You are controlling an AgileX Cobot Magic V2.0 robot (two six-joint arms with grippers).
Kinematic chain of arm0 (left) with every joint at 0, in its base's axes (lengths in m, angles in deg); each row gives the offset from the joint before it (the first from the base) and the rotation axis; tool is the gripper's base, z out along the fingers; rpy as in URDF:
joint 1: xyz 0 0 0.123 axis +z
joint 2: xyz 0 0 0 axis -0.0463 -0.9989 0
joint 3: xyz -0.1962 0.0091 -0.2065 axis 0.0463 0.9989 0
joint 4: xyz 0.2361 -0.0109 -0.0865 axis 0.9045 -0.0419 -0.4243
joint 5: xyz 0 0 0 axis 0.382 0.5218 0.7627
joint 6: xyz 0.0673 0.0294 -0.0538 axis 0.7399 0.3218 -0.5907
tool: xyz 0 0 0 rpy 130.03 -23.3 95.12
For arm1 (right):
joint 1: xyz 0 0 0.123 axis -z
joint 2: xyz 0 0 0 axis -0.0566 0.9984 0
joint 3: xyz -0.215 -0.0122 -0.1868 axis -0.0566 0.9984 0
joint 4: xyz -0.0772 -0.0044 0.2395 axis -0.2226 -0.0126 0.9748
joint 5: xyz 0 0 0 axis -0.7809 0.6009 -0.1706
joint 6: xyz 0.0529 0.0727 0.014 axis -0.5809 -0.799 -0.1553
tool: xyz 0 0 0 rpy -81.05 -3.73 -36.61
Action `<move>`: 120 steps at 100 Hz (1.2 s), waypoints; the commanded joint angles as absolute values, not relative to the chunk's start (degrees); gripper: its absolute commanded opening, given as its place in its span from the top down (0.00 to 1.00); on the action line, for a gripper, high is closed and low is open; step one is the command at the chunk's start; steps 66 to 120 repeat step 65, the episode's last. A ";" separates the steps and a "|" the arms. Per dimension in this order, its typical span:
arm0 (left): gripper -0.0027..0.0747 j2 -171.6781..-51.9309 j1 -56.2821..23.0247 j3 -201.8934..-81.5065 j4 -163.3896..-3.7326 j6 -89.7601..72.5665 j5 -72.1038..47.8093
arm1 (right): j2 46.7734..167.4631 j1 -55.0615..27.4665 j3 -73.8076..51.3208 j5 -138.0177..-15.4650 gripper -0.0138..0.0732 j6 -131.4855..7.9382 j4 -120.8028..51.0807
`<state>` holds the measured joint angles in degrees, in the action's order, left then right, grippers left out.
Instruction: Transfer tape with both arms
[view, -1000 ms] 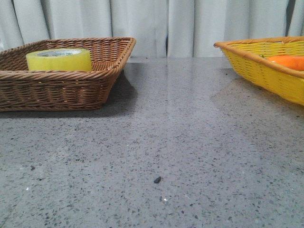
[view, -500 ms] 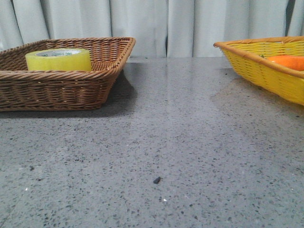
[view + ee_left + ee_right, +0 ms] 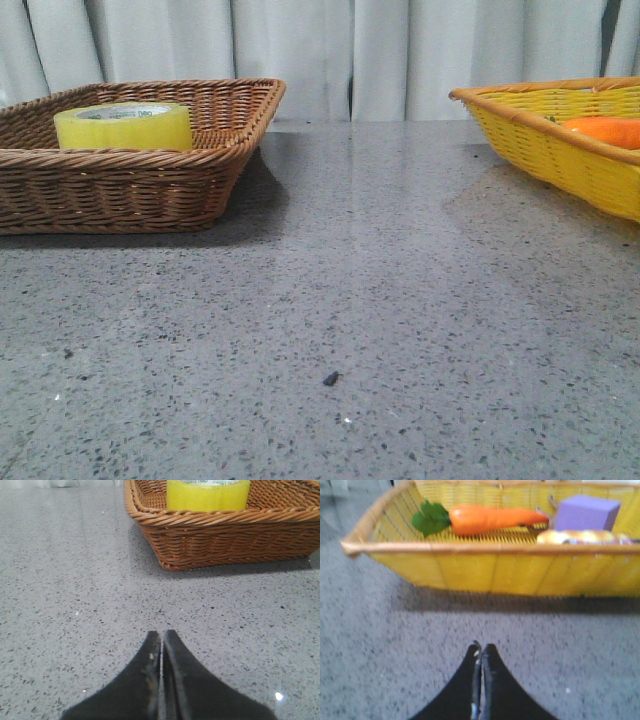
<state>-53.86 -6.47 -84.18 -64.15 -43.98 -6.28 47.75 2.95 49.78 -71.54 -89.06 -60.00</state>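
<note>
The yellow tape roll (image 3: 124, 126) lies flat in the brown wicker basket (image 3: 130, 185) at the table's far left; it also shows in the left wrist view (image 3: 207, 494). My left gripper (image 3: 161, 632) is shut and empty, low over the grey table, a short way in front of that basket (image 3: 225, 540). My right gripper (image 3: 481, 646) is shut and empty over the table, in front of the yellow basket (image 3: 485, 567). Neither gripper shows in the front view.
The yellow basket (image 3: 560, 150) at the far right holds an orange carrot (image 3: 490, 519) with green leaves, a purple block (image 3: 586, 512) and a shiny rounded object (image 3: 580, 536). A small dark speck (image 3: 330, 379) lies on the table. White curtains hang behind.
</note>
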 commanded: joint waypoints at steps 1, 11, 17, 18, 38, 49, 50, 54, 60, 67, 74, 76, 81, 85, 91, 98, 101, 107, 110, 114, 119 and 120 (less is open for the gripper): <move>0.99 -52.20 -6.32 -83.63 -64.96 -44.15 -9.40 | 46.93 3.18 50.97 -70.72 0.92 -88.71 -59.96; 0.99 -52.20 -6.32 -83.63 -64.96 -44.15 -9.40 | 46.93 3.18 50.97 -71.18 0.92 -88.71 -59.96; 0.99 -52.20 -6.32 -83.63 -64.96 -44.15 -9.40 | 46.93 3.18 50.97 -71.18 0.92 -88.71 -59.96; 0.99 -52.20 -6.32 -83.63 -64.96 -44.15 -9.40 | 46.93 3.18 50.97 -71.18 0.92 -88.71 -59.96; 0.99 -52.20 -6.32 -83.63 -64.96 -44.15 -9.40 | 46.93 3.18 50.97 -71.18 0.92 -88.71 -59.96; 0.99 -52.20 -6.32 -83.63 -64.96 -44.15 -9.40 | 46.93 3.18 50.97 -71.18 0.92 -88.71 -59.96; 0.99 -52.20 -6.32 -83.63 -64.96 -44.15 -9.40 | 46.93 3.18 50.97 -71.18 0.92 -88.71 -59.96; 0.99 -52.20 -6.32 -83.63 -64.96 -44.15 -9.40 | 46.93 3.18 50.97 -71.18 0.92 -88.71 -59.96; 0.99 -52.20 -6.32 -83.63 -64.96 -44.15 -9.40 | 46.93 3.18 50.97 -71.18 0.92 -88.71 -59.96; 0.99 -52.20 -6.32 -83.63 -64.96 -44.15 -9.40 | 46.93 3.18 50.97 -71.18 0.92 -88.71 -59.96; 0.99 -52.20 -6.32 -83.63 -64.96 -44.15 -9.40 | 46.93 3.18 50.97 -71.18 0.92 -88.71 -59.96; 0.99 -52.20 -6.32 -83.63 -64.96 -44.15 -9.40 | 46.93 3.18 50.97 -71.18 0.92 -88.71 -59.96; 0.99 -52.20 -6.32 -83.63 -64.96 -44.15 -9.40 | 46.93 3.18 50.97 -71.18 0.92 -88.71 -59.96; 0.99 -52.20 -6.32 -83.63 -64.96 -44.15 -9.40 | 46.93 3.18 50.97 -71.18 0.92 -88.71 -59.96; 0.99 -52.20 -6.32 -83.63 -64.96 -44.15 -9.40 | 46.93 3.18 50.97 -71.18 0.92 -88.71 -59.96; 0.99 -52.20 -6.32 -83.63 -64.96 -44.15 -9.40 | 46.93 3.18 50.97 -71.18 0.92 -88.71 -59.96; 0.99 -52.20 -6.32 -83.63 -64.96 -44.15 -9.40 | 46.93 3.18 50.97 -71.18 0.92 -88.71 -59.96; 0.99 -52.20 -6.32 -83.63 -64.96 -44.15 -9.40 | 46.93 3.18 50.97 -71.18 0.92 -88.71 -59.96; 0.99 -52.20 -6.32 -83.63 -64.96 -44.15 -9.40 | 46.93 3.18 50.97 -71.18 0.92 -88.71 -59.96; 0.99 -52.20 -6.32 -83.63 -64.96 -44.15 -9.40 | 46.93 3.18 50.97 -71.18 0.92 -88.71 -59.96; 0.99 -52.20 -6.32 -83.63 -64.96 -44.15 -9.40 | 46.93 3.18 50.97 -71.18 0.92 -88.71 -59.96; 0.99 -52.20 -6.32 -83.63 -64.96 -44.15 -9.40 | 46.93 3.18 50.97 -71.18 0.92 -88.71 -59.96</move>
